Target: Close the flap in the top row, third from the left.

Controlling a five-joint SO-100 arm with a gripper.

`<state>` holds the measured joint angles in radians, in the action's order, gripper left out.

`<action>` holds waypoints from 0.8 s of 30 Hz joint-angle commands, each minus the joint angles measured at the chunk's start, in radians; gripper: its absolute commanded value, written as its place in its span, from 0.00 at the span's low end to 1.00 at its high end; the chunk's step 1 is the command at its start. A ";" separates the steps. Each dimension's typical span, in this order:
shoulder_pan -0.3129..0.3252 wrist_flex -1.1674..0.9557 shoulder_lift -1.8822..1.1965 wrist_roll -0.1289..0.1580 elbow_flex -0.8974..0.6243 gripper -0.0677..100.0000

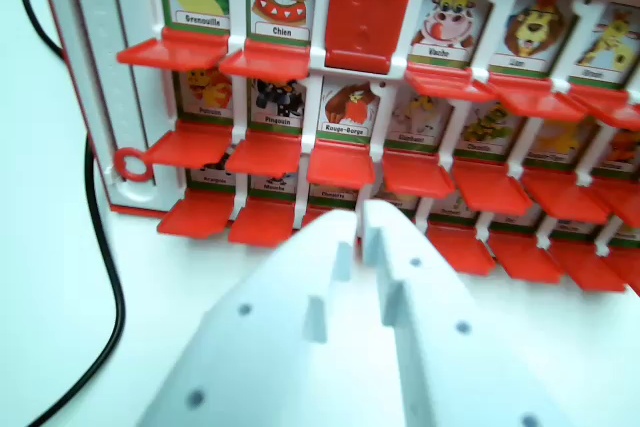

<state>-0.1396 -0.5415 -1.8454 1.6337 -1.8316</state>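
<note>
Flap, top row, third from the wrist view's left: stands upright over its picture, neighbours lie flat. Judged closed, task seemingly done. My gripper sits below, clear of the board, jaws nearly together, holding nothing.

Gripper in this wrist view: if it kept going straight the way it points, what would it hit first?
Probably the game board's lower rows: the gripper, its jaws nearly together, points at the open red flap under Rouge-Gorge. The closed top-row flap sits higher on the same line. Depth is unclear from one view.
</note>
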 commanded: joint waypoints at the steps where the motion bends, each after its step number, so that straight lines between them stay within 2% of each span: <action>1: 0.054 -0.044 -0.462 0.040 -0.198 0.00; 4: 0.103 -0.150 -0.698 0.072 -0.333 0.00; 7: 0.132 -0.256 -0.888 0.074 -0.408 0.00; 12: 0.120 -0.353 -1.127 0.014 -0.471 0.00; 14: 0.120 -0.368 -1.203 0.011 -0.500 0.00; 17: 0.110 -0.407 -1.270 -0.018 -0.488 0.00; 21: 0.078 -0.411 -1.368 -0.035 -0.522 0.00; 24: 0.069 -0.494 -1.425 -0.032 -0.523 0.00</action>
<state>-0.0629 -0.9802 -3.2168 1.6061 -2.3715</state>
